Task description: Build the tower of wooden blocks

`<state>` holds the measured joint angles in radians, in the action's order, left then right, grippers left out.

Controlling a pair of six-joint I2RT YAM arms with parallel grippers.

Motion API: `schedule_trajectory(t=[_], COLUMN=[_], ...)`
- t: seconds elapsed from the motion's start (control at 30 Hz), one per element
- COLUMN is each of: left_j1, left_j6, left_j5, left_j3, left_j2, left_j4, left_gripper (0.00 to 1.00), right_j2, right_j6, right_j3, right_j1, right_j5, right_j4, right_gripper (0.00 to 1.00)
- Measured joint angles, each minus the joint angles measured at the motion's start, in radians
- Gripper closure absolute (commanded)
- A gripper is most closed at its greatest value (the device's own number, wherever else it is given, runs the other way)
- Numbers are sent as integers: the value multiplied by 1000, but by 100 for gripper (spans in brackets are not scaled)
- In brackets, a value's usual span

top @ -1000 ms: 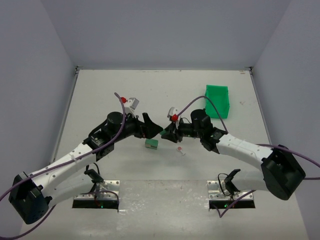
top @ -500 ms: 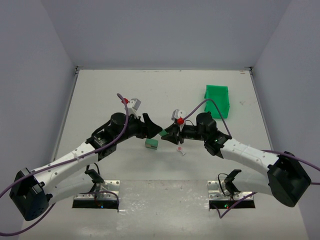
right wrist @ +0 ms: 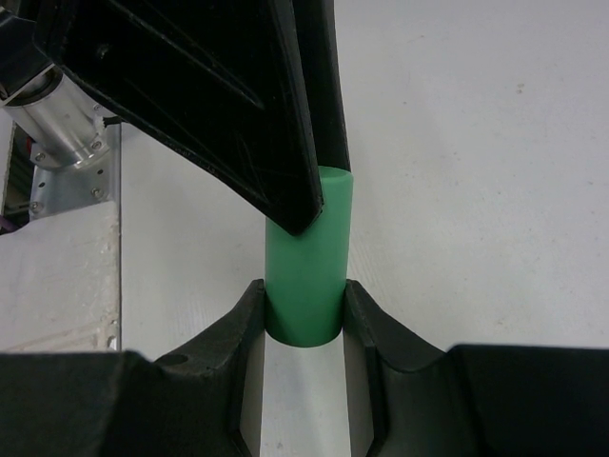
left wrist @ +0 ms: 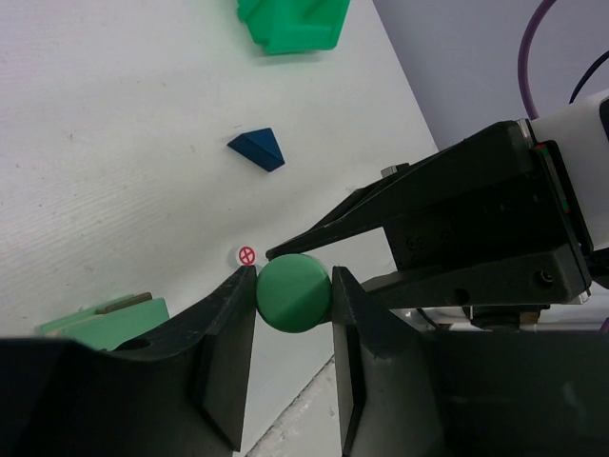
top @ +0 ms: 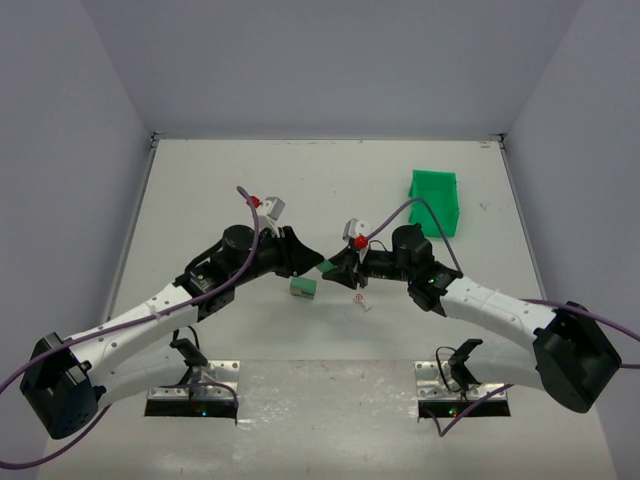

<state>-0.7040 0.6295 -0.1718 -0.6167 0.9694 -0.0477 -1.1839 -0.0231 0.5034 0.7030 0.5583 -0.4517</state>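
Tower not yet standing: no block is sitting on another anywhere that I can make out. The left claw (left wrist: 292, 278) is closing its two fingers against the round end of the green cylinder (right wrist: 309, 238), one finger touching each side. The right claw (right wrist: 304, 290) is gripping the other end of the same cylinder, so the piece is hanging between the two claws above the table (top: 250, 190), touching nothing else. I am judging this a hand-over in mid-air, with placing not begun. The light green block (top: 302, 288) is lying on the table just beside and below the left claw, on the side toward the arm bases; a tan strip is showing along its edge, and I cannot tell whether that is a second block. The dark blue wedge (left wrist: 257, 150) is lying flat on the table ahead of the left claw, well apart from it, untouched. The green bin (top: 435, 203) is sitting farther ahead, beyond the wedge. A small white disc (left wrist: 246, 254) with a red mark is lying on the table under the claws. Count: cylinders one; light green blocks one; wedges one; bins one; discs one; claws two, both occupied. Left to do: set a base, stack the cylinder, cap with the wedge.
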Motion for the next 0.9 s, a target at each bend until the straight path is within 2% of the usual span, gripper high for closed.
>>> schedule_trajectory(t=[0.07, 0.1, 0.17, 0.27, 0.3, 0.33, 0.6, 0.9], left_j1=[0, 0, 0, -1, -3, -4, -5, -5], left_j6=[0, -1, -1, -4, -4, -5, -28, -55], left_j5=[1, 2, 4, 3, 2, 4, 141, 316], left_j3=[0, 0, 0, 0, 0, 0, -23, -84], left_j2=[1, 2, 2, 2, 2, 1, -86, -121], left_j4=[0, 0, 0, 0, -1, 0, 147, 320], left_gripper=[97, 100, 100, 100, 100, 100, 100, 100], right_j2=[-6, -8, -11, -17, -21, -23, -16, 83], right_j6=[0, 0, 0, -7, -5, -4, -26, -56], right_j3=[0, 0, 0, 5, 8, 12, 23, -6], right_j1=[0, 0, 0, 0, 0, 1, 1, 1], right_j5=[1, 1, 1, -6, -10, -20, -135, -342], right_j4=[-6, -8, -11, -7, -5, 5, 90, 172], right_gripper=[90, 85, 61, 17, 5, 1, 1, 1])
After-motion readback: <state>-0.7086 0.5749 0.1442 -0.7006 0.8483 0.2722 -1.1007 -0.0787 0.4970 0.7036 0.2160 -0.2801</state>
